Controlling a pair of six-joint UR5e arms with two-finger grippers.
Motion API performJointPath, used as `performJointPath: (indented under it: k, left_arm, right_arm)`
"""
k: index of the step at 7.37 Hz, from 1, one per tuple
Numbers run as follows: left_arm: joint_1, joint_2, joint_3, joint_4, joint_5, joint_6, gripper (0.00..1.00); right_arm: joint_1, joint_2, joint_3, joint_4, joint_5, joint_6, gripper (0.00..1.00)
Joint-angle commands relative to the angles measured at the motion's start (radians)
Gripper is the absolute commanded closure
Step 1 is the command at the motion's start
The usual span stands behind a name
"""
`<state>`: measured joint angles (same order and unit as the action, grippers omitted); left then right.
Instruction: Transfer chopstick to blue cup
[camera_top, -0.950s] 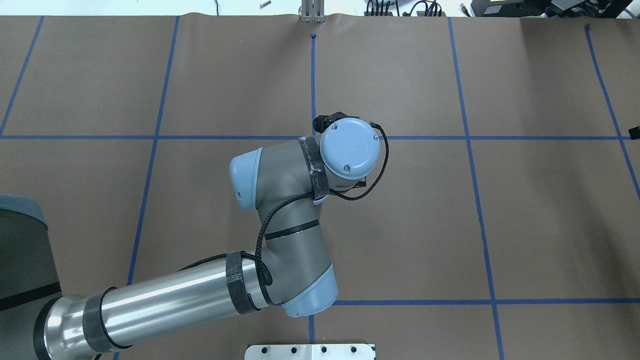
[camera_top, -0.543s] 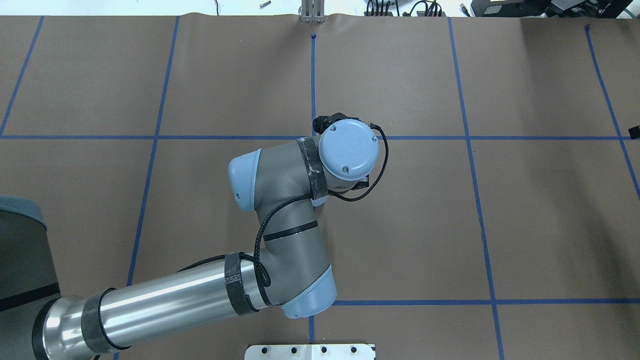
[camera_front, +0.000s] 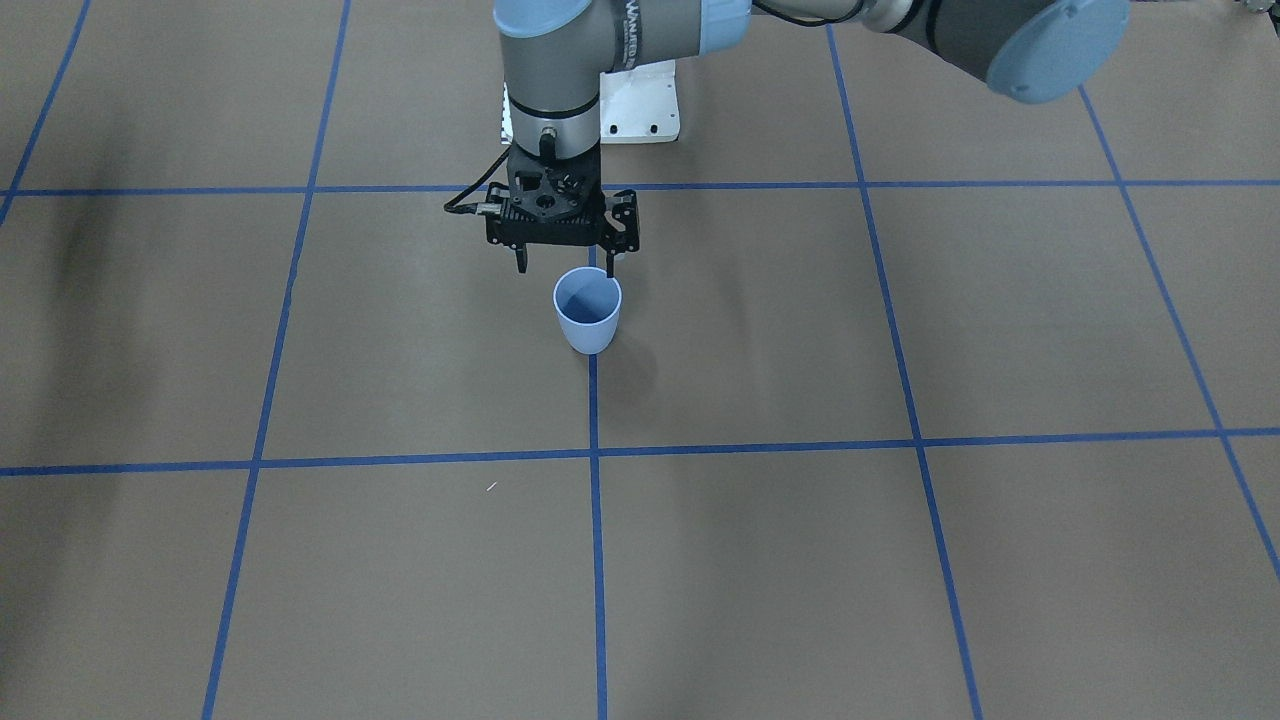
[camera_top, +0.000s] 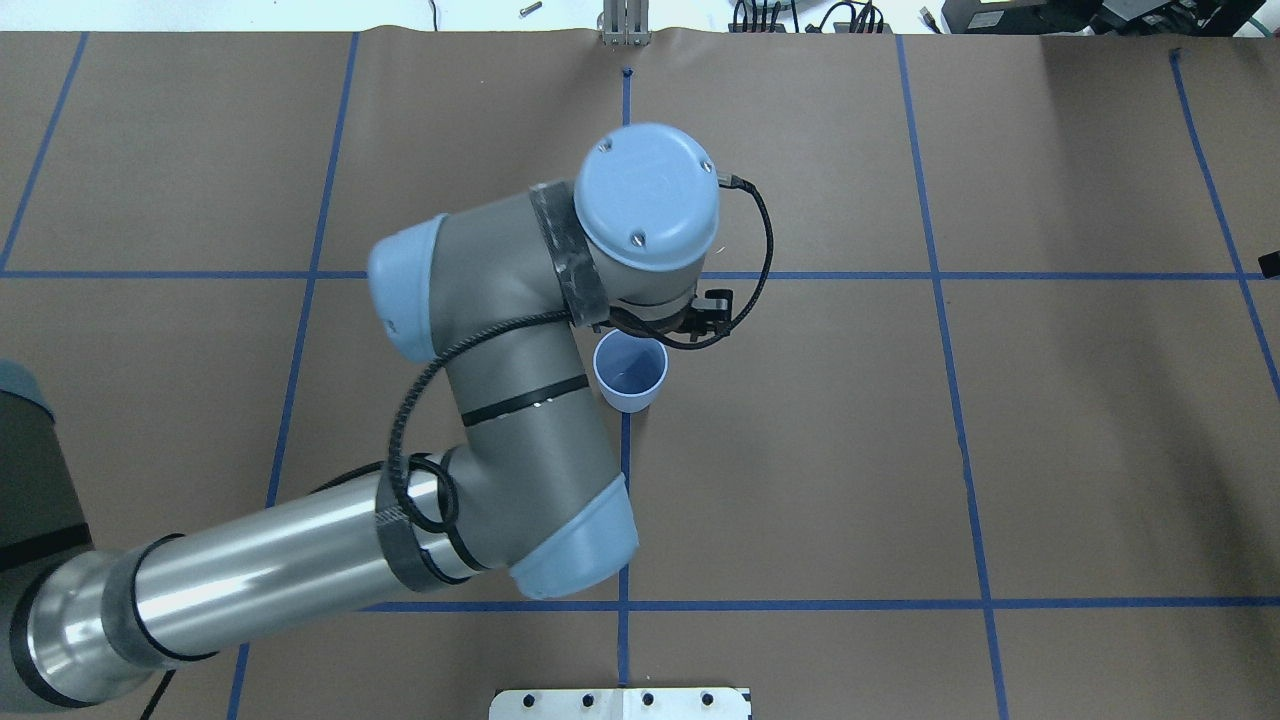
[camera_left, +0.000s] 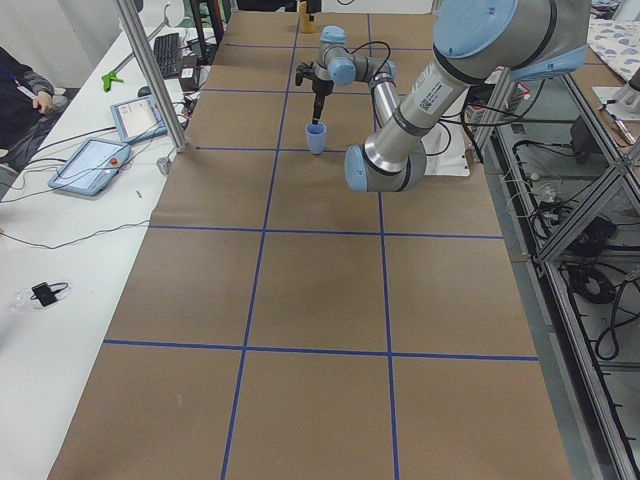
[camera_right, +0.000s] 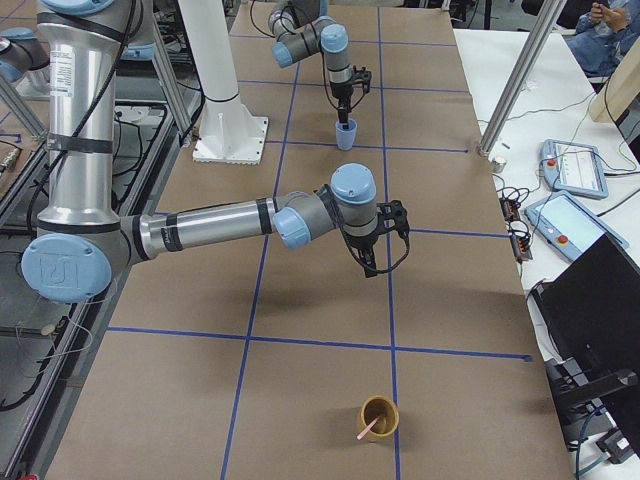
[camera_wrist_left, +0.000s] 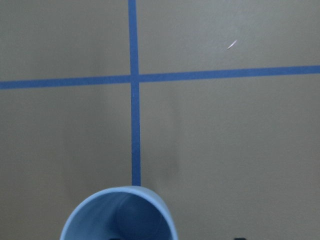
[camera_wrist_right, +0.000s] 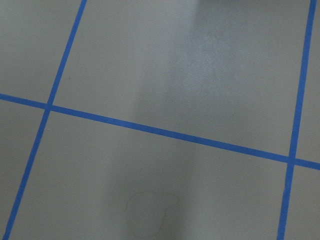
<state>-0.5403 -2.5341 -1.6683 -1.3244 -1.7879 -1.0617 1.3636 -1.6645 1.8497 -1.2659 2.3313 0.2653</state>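
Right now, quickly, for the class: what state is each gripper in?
Left gripper: open, fingers apart, holding nothing, right by the blue cup.
Right gripper: cannot be told; only the side view shows it.

Brown paper-covered table (camera_front: 900, 560), blue tape grid (camera_front: 595, 455); white bench (camera_left: 60, 300) alongside, tablets (camera_left: 90, 163) on it.

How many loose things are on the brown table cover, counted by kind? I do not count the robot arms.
Cups: 2, the blue cup and the brown cup
Chopsticks: 1, the chopstick, leaning in the brown cup
Total: 3
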Motion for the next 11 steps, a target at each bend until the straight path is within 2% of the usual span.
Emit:
performJointPath:
  k: [1, 2, 3, 5, 6, 7, 9, 10, 11]
  left_arm:
    - [-0.189, 0.189, -0.199, 0.079, -0.144, 0.351, 0.01]
    - [-0.299, 0.262, -0.205, 0.079, -0.227, 0.512, 0.01]
    - [-0.405, 0.315, -0.199, 0.079, -0.258, 0.695, 0.01]
    - [-0.65, 0.449, -0.121, 0.068, -0.411, 1.14, 0.01]
    - [-0.779, 0.468, -0.088, 0.082, -0.477, 1.275, 0.01]
    - [-0.867, 0.53, -0.082, 0.085, -0.522, 1.287, 0.01]
    - [-0.924, 0.693, -0.07, 0.064, -0.53, 1.284, 0.01]
    - [-1.005, 0.78, -0.068, -0.026, -0.533, 1.287, 0.01]
    - [-1.018, 0.846, -0.061, -0.106, -0.528, 1.28, 0.01]
  right_arm:
    - [0.002, -0.018, -0.013, -0.003, -0.065, -0.088, 0.0]
    - [0.02, -0.024, -0.042, -0.003, -0.066, -0.137, 0.0]
    - [0.066, -0.032, -0.068, -0.012, -0.063, -0.22, 0.0]
    - [0.171, -0.075, -0.102, -0.018, -0.062, -0.363, 0.0]
    - [0.234, -0.077, -0.14, -0.032, -0.062, -0.477, 0.0]
    - [0.277, -0.058, -0.179, -0.091, -0.066, -0.621, 0.0]
    - [0.369, 0.023, -0.243, -0.234, -0.067, -0.856, 0.0]
    - [0.415, 0.07, -0.321, -0.251, -0.067, -0.95, 0.0]
    - [0.426, 0.112, -0.39, -0.253, -0.067, -1.027, 0.0]
